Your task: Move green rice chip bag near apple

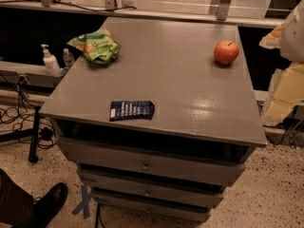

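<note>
The green rice chip bag (95, 45) is a wrinkly light-green foil bag with orange and white patches. It lies at the far left of the grey cabinet top (190, 94). The apple (226, 52) is round and red-orange and stands at the far right of the same top, well apart from the bag. My gripper (286, 75) shows as a pale white and cream shape at the right edge of the view, beyond the cabinet's right side. It is to the right of the apple and far from the bag, and holds nothing that I can see.
A flat dark blue packet (132, 110) lies near the front edge of the top. A pump bottle (49, 61) stands on a ledge left of the cabinet. Drawers (147, 165) face front. Cables (19, 118) and a person's shoe (47, 204) are on the floor at left.
</note>
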Available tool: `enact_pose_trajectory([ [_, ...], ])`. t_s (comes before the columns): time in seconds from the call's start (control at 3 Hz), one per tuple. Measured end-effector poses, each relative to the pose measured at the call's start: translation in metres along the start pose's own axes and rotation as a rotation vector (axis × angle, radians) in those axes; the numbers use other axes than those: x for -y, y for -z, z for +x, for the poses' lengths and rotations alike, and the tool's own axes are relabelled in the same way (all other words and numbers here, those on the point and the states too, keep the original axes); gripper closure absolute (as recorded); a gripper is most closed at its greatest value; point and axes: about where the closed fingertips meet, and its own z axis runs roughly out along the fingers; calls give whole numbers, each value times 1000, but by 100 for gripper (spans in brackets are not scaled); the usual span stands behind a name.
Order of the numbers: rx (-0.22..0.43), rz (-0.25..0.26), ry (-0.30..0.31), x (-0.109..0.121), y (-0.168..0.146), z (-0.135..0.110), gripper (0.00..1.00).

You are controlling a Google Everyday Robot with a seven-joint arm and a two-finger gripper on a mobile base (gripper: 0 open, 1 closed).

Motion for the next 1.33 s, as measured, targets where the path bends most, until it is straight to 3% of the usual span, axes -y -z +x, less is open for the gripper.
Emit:
enact_pose_trajectory([
  [0.33, 0, 0, 0, 0, 0, 0, 0],
  [0.67, 69, -11, -43, -5, -15, -19, 0],
  [1.33, 318, -71, -198, -19, -65, -112, 0],
])
